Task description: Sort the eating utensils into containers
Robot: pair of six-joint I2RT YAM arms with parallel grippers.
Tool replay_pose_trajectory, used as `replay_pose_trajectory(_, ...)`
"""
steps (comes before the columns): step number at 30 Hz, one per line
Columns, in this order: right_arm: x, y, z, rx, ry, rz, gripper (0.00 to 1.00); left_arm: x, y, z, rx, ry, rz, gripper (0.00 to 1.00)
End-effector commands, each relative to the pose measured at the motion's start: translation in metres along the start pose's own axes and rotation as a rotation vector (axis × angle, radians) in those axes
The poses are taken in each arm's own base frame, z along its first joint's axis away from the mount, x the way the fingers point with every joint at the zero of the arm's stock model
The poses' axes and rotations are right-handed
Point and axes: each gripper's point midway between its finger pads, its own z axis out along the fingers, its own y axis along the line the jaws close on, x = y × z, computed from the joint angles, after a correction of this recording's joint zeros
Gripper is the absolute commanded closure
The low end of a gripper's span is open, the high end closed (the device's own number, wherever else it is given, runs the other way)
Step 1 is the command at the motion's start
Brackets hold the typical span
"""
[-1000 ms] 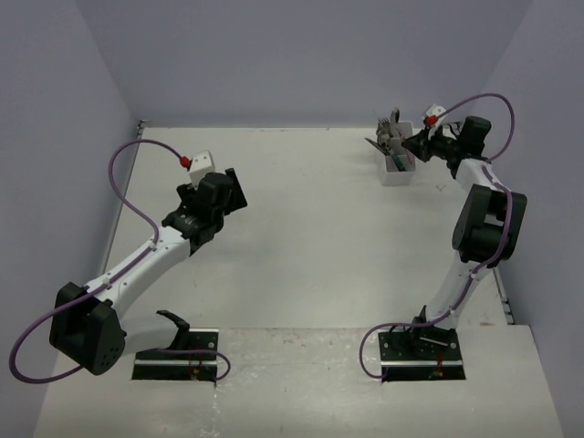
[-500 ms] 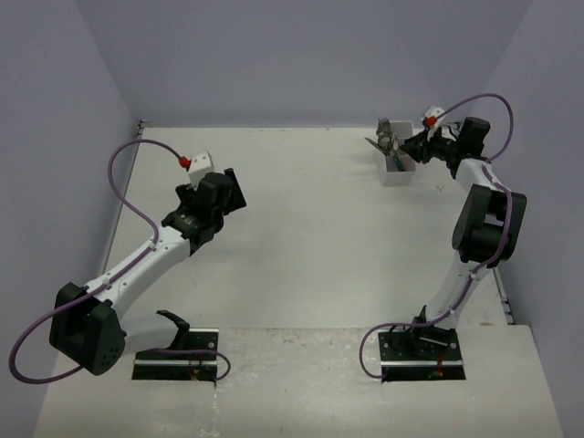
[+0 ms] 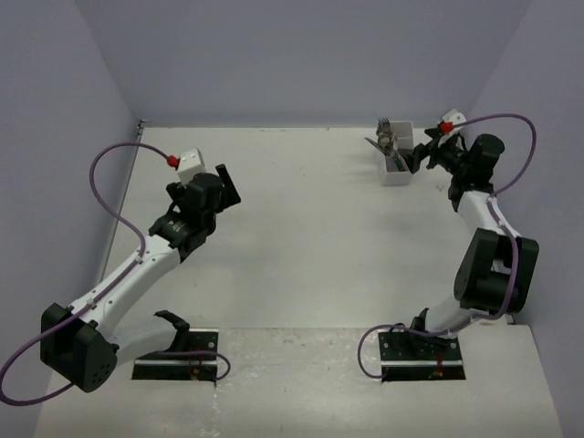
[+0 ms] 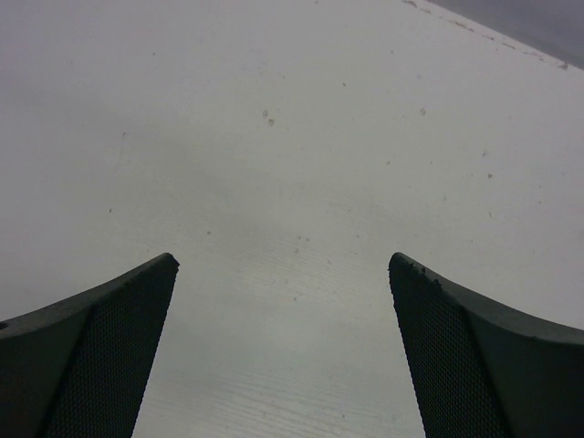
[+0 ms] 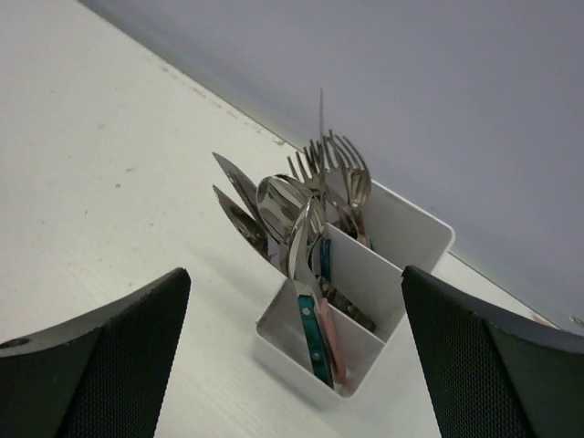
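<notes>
The white container [image 5: 392, 233] [image 3: 398, 173] stands at the table's far right, split by inner dividers. Several eating utensils [image 5: 306, 205] [image 3: 386, 139] stand in it, heads up: forks at the back, spoons and knives leaning left, teal and pink handles in the front compartment. My right gripper [image 5: 294, 283] [image 3: 422, 157] is open just right of the container, nothing between its fingers [image 5: 474, 365]. My left gripper [image 4: 283, 265] [image 3: 224, 187] hangs open over bare table at mid-left, holding nothing.
The white table [image 3: 310, 237] is walled by lavender panels behind and at both sides. The back wall [image 5: 438, 82] rises close behind the container. Both arm bases [image 3: 178, 365] sit at the near edge.
My right gripper has opened and drawn back to the right, away from the container. The left arm has shifted slightly left and back.
</notes>
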Motion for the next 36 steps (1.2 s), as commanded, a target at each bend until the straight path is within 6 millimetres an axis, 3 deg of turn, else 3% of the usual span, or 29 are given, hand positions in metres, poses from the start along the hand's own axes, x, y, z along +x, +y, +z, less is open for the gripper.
replay_pose_trajectory(1,-0.064,-0.023,-0.028,0.274,-0.183,0.009,0.01,-0.029,0.002,-0.009,0.0,-0.089,-0.029,0.0)
replay_pose_trajectory(2,-0.078,-0.018,-0.04,0.32,-0.226,0.08,0.01,-0.03,0.004,-0.01,-0.002,-0.095,-0.033,0.0)
replay_pose_trajectory(3,-0.061,-0.013,-0.047,0.369,-0.214,0.156,0.01,-0.03,0.006,-0.012,-0.003,-0.099,-0.04,0.0)
replay_pose_trajectory(6,-0.049,-0.013,-0.083,0.589,-0.199,0.322,0.01,-0.028,0.014,-0.017,-0.01,-0.11,-0.048,0.0)
replay_pose_trajectory(8,-0.021,-0.012,-0.107,0.741,-0.11,0.42,0.01,-0.024,0.02,-0.017,-0.025,-0.121,-0.051,0.0)
replay_pose_trajectory(9,-0.02,-0.005,-0.122,0.795,-0.113,0.447,0.01,-0.019,0.024,-0.016,-0.027,-0.124,-0.054,0.0)
replay_pose_trajectory(14,0.033,0.022,-0.174,1.047,-0.092,0.666,0.01,-0.02,0.03,-0.009,-0.04,-0.135,-0.071,0.0)
replay_pose_trajectory(15,0.031,0.021,-0.191,1.125,-0.126,0.656,0.01,-0.02,0.026,-0.006,-0.016,-0.127,-0.067,0.0)
replay_pose_trajectory(18,0.041,0.022,-0.217,1.269,-0.125,0.693,0.01,-0.025,0.027,0.01,0.006,-0.12,-0.068,0.0)
replay_pose_trajectory(19,0.05,0.027,-0.222,1.295,-0.076,0.714,0.01,-0.024,0.029,0.018,0.01,-0.096,-0.079,0.0)
replay_pose_trajectory(24,0.052,0.029,-0.232,1.35,-0.025,0.734,0.01,-0.015,0.033,0.033,0.05,-0.032,-0.098,0.0)
replay_pose_trajectory(36,0.03,0.025,-0.24,1.353,-0.111,0.679,0.01,-0.025,0.048,0.026,0.011,-0.079,-0.093,0.0)
